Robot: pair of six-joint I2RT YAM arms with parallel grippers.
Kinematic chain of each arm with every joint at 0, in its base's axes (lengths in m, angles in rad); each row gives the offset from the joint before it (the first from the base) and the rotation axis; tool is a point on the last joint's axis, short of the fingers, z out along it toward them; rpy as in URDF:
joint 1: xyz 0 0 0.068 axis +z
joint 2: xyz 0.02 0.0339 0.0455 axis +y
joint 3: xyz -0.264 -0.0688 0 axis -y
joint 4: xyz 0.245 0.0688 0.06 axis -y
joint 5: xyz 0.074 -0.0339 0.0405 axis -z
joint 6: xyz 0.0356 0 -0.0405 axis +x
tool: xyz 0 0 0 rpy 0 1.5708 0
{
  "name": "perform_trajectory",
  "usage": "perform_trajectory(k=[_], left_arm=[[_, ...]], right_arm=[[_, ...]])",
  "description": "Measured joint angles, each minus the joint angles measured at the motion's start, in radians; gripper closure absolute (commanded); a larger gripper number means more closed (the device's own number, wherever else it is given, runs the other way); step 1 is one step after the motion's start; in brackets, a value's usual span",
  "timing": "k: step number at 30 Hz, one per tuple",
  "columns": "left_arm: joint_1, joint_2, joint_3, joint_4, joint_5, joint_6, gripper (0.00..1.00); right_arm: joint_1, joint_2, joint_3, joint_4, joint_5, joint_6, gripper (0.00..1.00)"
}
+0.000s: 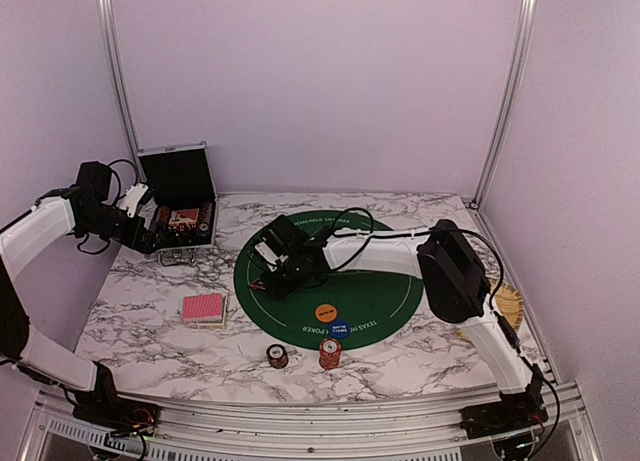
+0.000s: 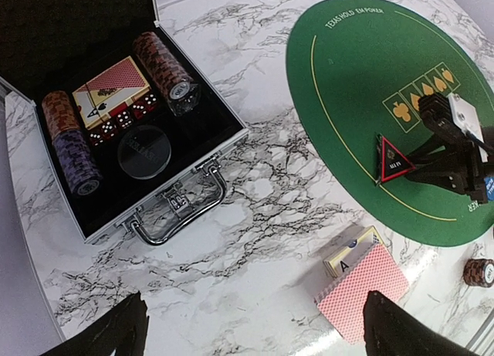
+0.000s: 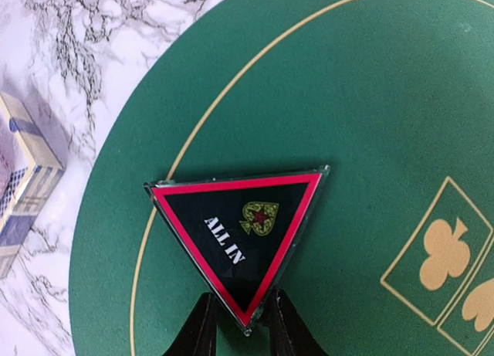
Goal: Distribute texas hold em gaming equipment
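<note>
A black triangular "ALL IN" marker with a red border lies on the green felt mat. My right gripper is shut on its near corner, one finger on each side. From the left wrist the marker shows at the mat's left part. A red-backed card deck rests on the marble left of the mat. An orange button and a blue chip sit at the mat's near edge, with a dark chip stack and an orange-red stack in front. My left gripper hangs open over bare marble.
The silver case lies open at the back left, holding chip stacks, a card pack, dice and a clear disc. A tan wicker tray peeks out behind the right arm. Metal frame posts stand at the back corners.
</note>
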Motion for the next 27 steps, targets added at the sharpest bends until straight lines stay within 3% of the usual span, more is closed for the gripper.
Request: perform_trajectory(k=[11, 13, 20, 27], left_arm=[[-0.008, 0.009, 0.049, -0.052, 0.050, 0.016, 0.01], [-0.010, 0.016, 0.053, -0.060, 0.055, 0.016, 0.01], [-0.011, 0.026, 0.075, -0.079, 0.056, 0.025, 0.01], [-0.013, 0.026, 0.080, -0.104, 0.046, 0.061, 0.01]], right_arm=[[-0.029, 0.074, 0.106, 0.028, -0.048, 0.012, 0.77], [-0.034, 0.077, 0.113, 0.030, -0.056, 0.013, 0.70], [-0.040, 0.019, 0.028, 0.043, -0.060, 0.014, 0.33], [-0.042, -0.250, -0.274, 0.032, -0.017, 0.010, 0.18]])
